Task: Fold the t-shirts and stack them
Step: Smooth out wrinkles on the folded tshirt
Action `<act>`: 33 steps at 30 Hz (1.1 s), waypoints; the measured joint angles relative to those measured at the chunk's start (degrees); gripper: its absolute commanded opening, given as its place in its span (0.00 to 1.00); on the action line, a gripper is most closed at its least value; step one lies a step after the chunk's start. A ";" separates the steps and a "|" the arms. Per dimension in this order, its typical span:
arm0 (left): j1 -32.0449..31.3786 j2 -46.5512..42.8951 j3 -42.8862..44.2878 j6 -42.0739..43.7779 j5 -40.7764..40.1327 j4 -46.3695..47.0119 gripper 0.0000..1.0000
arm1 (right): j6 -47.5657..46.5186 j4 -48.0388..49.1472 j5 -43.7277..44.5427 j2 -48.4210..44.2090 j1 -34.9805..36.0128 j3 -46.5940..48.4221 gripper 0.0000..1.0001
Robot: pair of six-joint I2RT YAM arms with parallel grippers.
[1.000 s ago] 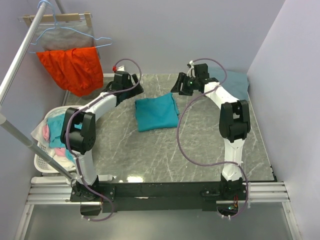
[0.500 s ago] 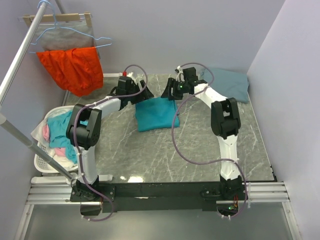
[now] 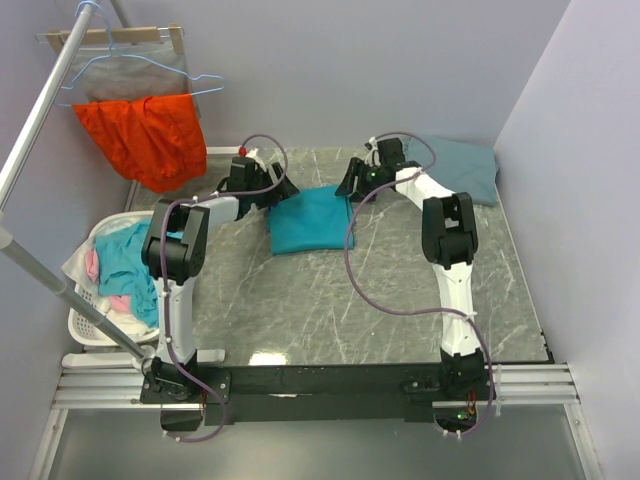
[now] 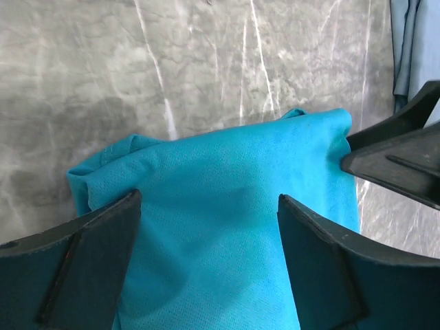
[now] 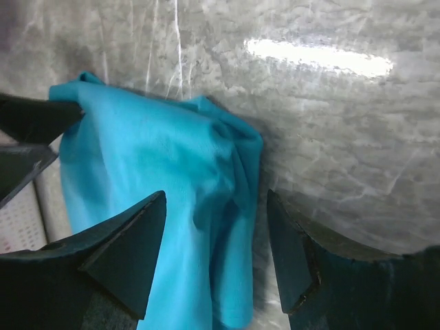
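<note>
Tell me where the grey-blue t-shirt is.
In the top view, the grey-blue t-shirt lies at the far right corner of the table, beyond the right arm.

White arms with black joints carry purplish cables.

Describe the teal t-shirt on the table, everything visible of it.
The teal t-shirt is bright teal cloth with a fine, mesh-like weave. It is folded into a rough layered rectangle and lies flat on the grey marbled table, toward its far middle. Its far edge is rumpled, with bunched corners. The left gripper and right gripper each hang open at one far corner, fingers straddling the cloth. I cannot tell whether they touch it. No label or sleeve shows.
</note>
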 measured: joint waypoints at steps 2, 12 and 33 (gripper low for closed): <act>0.37 -0.13 -0.63 -0.13 0.02 1.16 0.88 | 0.26 2.56 -0.72 -0.96 -0.55 -2.82 0.68; 1.01 -10.29 -5.20 -0.33 -0.24 0.96 0.93 | -0.59 6.12 1.33 -12.24 -1.38 -18.78 0.68; -5.53 -14.60 -21.73 -4.09 1.44 5.25 0.90 | 1.29 10.58 -3.39 -17.64 6.10 -26.45 0.68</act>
